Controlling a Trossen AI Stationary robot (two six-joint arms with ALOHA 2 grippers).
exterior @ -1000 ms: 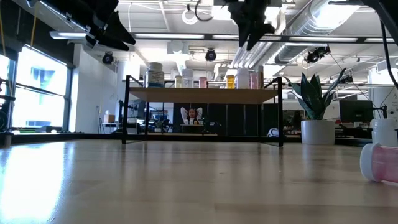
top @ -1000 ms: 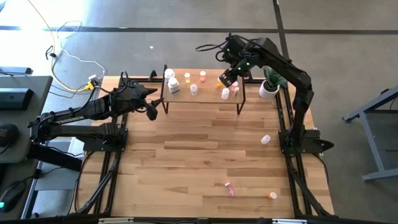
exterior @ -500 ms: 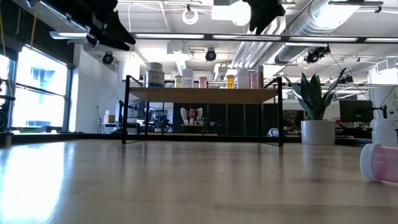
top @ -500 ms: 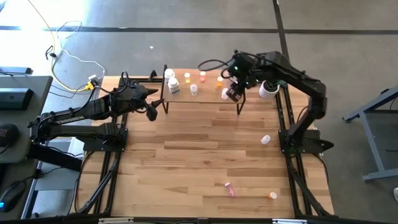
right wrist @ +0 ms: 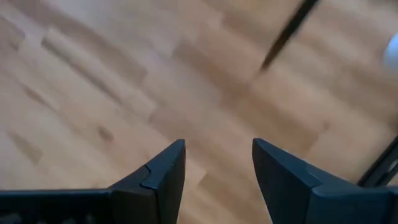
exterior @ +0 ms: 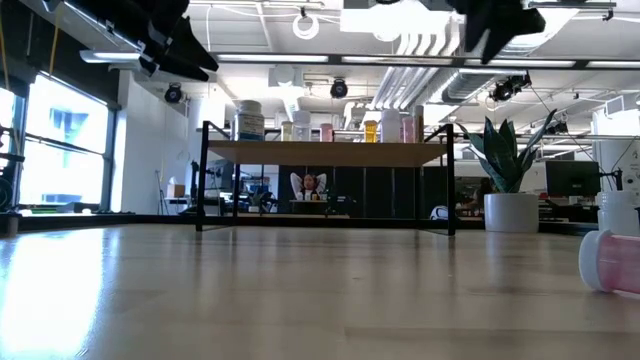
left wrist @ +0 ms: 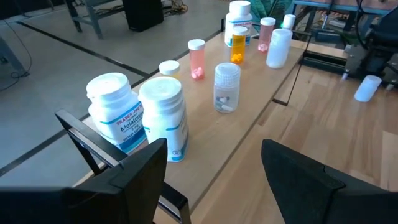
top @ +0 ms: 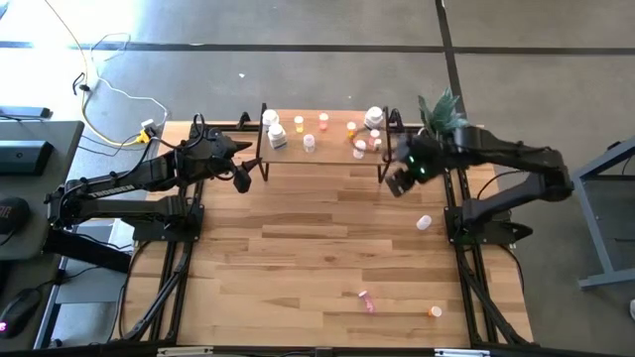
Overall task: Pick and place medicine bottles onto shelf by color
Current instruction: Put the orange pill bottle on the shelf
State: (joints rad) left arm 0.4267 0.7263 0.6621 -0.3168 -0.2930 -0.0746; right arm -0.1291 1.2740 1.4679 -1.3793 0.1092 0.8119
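Fingers parted, empty (both grippers); right gripper (top: 396, 184) beside shelf (top: 332, 157).

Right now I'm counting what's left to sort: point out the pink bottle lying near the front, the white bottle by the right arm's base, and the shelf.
pink bottle (top: 367, 300), high view, its middle.
white bottle (top: 424, 222), high view, its side.
shelf (exterior: 330, 152), low view, front edge.

Bottles (top: 317, 132) crowd shelf (top: 327, 156); front table (top: 298, 258) open.
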